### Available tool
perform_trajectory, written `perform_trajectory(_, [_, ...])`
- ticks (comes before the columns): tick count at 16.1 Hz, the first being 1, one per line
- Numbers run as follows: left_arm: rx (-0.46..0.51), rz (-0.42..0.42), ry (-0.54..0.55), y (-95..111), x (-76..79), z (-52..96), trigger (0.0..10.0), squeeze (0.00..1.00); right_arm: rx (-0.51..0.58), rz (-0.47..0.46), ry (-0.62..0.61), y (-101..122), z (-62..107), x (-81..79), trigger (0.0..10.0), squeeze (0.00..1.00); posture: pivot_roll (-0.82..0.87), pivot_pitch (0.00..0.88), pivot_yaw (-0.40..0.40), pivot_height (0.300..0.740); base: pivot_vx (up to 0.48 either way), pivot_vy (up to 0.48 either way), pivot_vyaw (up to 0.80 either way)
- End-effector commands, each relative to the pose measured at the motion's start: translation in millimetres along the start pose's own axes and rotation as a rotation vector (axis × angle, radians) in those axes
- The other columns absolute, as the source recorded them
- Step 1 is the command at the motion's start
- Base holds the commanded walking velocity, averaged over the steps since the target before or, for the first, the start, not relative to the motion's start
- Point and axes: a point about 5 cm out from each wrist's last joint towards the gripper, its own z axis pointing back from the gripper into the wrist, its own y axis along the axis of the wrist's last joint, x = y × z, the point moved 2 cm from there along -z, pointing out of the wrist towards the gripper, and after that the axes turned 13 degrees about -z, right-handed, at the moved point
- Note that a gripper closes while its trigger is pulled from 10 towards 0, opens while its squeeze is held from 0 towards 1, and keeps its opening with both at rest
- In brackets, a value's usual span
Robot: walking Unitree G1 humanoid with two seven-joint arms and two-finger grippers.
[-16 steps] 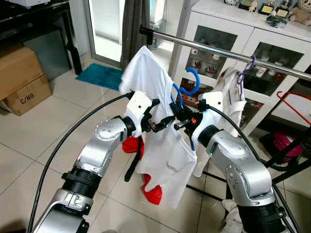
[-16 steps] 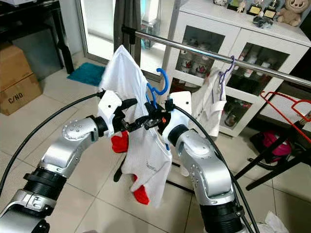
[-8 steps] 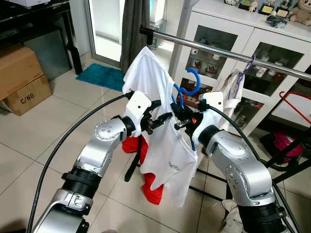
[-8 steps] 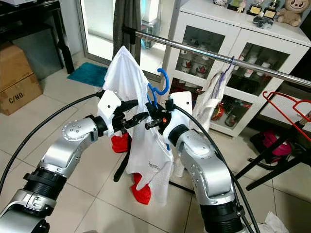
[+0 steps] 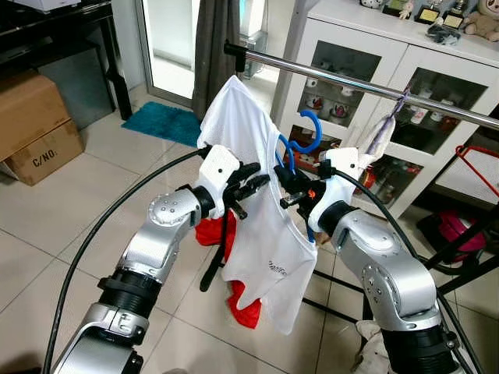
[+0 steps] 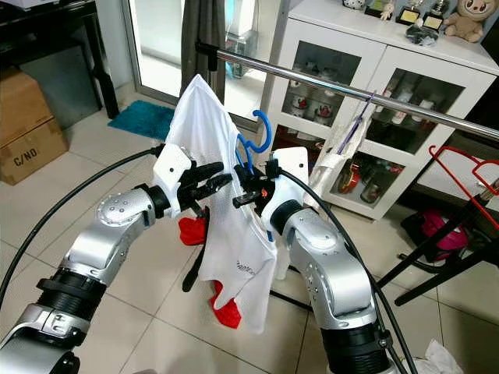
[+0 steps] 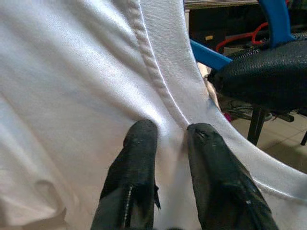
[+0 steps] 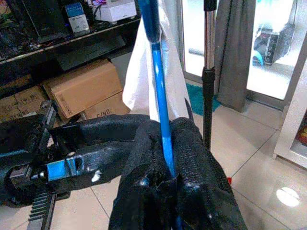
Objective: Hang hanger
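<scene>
A blue hanger [image 5: 309, 128] carries a white shirt [image 5: 265, 234] below the steel rail [image 5: 351, 82], its hook short of the rail. My right gripper [image 5: 287, 183] is shut on the hanger's neck; the right wrist view shows the blue hanger [image 8: 158, 72] pinched between the fingers [image 8: 192, 143] of that gripper [image 8: 165, 132]. My left gripper [image 5: 251, 181] is at the shirt's collar, open. In the left wrist view its fingertips [image 7: 139, 139] rest against the white shirt [image 7: 72, 72] beside the collar seam, with a gap between them.
A second white garment on a purple hanger [image 5: 382, 132] hangs further right on the rail. A white glass-door cabinet [image 5: 437, 54] stands behind. Red cloth [image 5: 245, 308] hangs beneath the shirt. Cardboard boxes [image 5: 35, 125], a teal mat [image 5: 164, 121] and a red hanger [image 5: 475, 167] are around.
My left gripper's fingers have spread apart at the collar. The shirt's hem has swung a little, and the garment on the rail has turned.
</scene>
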Motion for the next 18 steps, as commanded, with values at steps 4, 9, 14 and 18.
perform_trajectory(4, [0.021,-0.006,0.014,4.2,-6.5,-0.2,0.0,0.0,0.025,0.01,-0.012,8.9,-0.6,3.6,0.0,0.0,-0.04,0.0,-0.119,0.74,0.0,0.0,0.0])
perform_trajectory(9, [0.135,0.054,0.083,19.3,-18.3,3.9,0.0,0.0,-0.003,0.013,-0.039,2.9,0.7,8.6,0.0,0.0,-0.04,0.0,-0.12,0.74,0.0,0.0,0.0])
perform_trajectory(14, [0.208,0.032,0.057,30.6,-15.6,6.7,10.0,0.0,-0.003,0.004,-0.054,3.6,-0.2,10.5,0.0,0.0,-0.04,0.0,-0.12,0.74,0.0,0.0,0.0])
perform_trajectory(18, [0.341,-0.07,0.068,53.3,-15.1,5.5,10.0,1.0,0.008,0.002,-0.047,6.2,-0.7,8.6,0.0,0.0,-0.04,0.0,-0.121,0.74,0.0,0.0,0.0])
